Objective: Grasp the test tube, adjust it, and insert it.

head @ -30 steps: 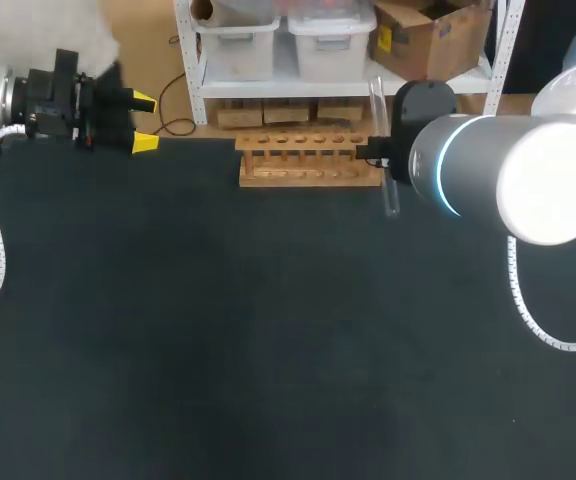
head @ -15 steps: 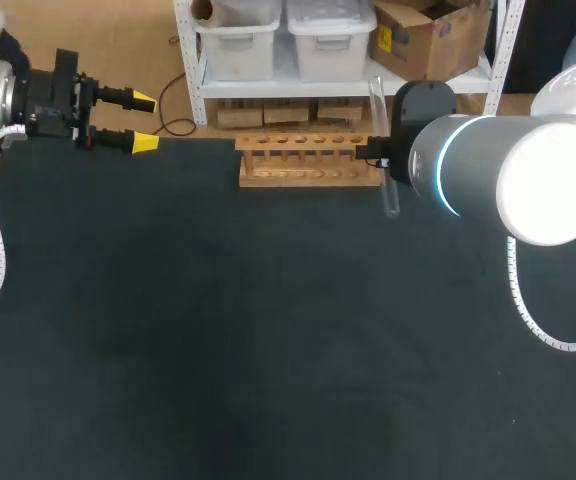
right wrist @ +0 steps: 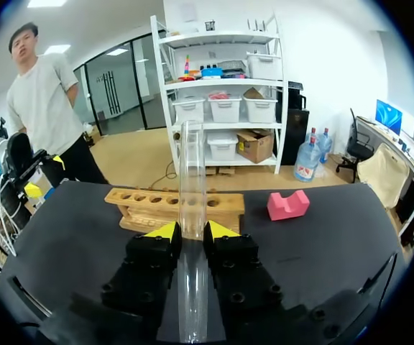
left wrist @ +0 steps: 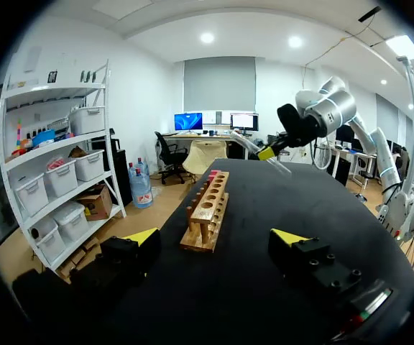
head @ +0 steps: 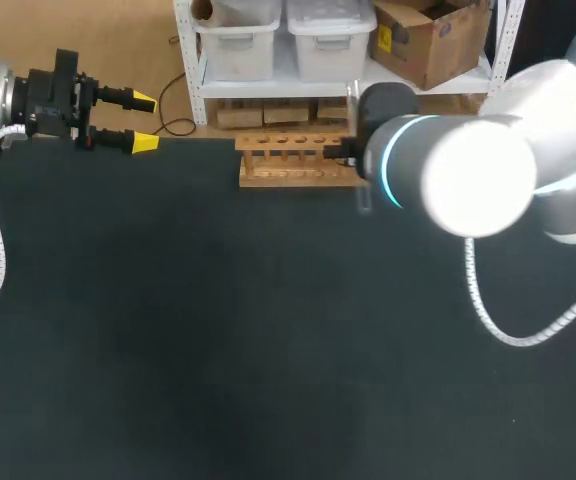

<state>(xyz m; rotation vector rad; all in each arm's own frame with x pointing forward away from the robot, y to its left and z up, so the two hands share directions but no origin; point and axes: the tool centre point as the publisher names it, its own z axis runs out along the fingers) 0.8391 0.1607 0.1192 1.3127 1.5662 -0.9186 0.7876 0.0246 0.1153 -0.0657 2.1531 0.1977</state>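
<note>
1. The right claw (right wrist: 191, 231) is clamping the glass tube (right wrist: 191, 165) between its two fingers.
2. The wooden rack (right wrist: 175, 206) is sitting just ahead of that claw.
3. The left claw (left wrist: 215, 236) is hanging with its fingers apart.

Clear test tube (right wrist: 191, 172) held tilted between fingers (right wrist: 165, 231), near the wooden rack (right wrist: 139, 203).

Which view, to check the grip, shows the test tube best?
Right wrist view: the test tube shows full length, clamped in the right gripper. Head view shows only its two ends; left wrist view shows it small and distant.
</note>
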